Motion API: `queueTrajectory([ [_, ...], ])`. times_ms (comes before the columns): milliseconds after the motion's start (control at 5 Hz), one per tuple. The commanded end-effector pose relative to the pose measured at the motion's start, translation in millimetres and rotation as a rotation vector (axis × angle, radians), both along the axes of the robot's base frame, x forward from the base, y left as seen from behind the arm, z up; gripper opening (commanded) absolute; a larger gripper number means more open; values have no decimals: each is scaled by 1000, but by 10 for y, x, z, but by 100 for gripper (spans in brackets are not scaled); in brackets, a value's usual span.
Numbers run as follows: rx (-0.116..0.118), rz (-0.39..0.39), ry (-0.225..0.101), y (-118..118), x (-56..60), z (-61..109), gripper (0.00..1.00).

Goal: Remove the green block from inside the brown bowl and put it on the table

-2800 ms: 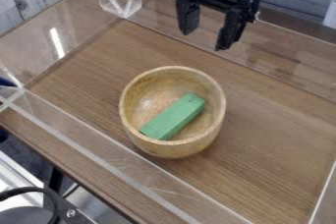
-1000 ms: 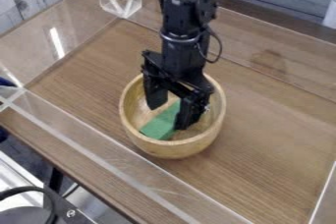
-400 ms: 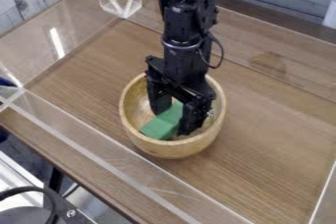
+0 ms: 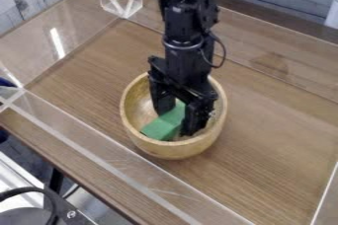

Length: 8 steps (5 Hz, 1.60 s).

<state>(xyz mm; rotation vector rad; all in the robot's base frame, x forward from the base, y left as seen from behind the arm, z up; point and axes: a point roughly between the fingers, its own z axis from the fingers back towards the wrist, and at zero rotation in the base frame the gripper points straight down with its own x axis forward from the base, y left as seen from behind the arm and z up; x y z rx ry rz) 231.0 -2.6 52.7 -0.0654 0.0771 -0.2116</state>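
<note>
The brown bowl (image 4: 142,138) sits on the table (image 4: 278,140) near the middle of the camera view. Inside it lies the green block (image 4: 164,126), with only its near end showing. My gripper (image 4: 180,116) points straight down into the bowl, open, with one black finger (image 4: 157,103) on the left of the block and the other on the right. The jaws straddle the block; I cannot tell whether they touch it. The block's far end is hidden behind the fingers.
Clear acrylic walls (image 4: 79,185) border the tabletop on all sides. A clear acrylic bracket (image 4: 122,2) stands at the back left corner. Bare wood lies left and right of the bowl.
Since the oldest frame the gripper came down from the back of the table into the bowl. Over the last second it has stayed in place, still open around the block.
</note>
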Motion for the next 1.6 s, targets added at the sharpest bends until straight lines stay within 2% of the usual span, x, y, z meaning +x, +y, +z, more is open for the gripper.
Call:
queueTrajectory([
  [0,-9,-14,-79,-21,85,163,100],
  [1000,-38,-31,-111,-26,120,147,100],
  [1400,-29,-29,-88,35,164,8,100],
])
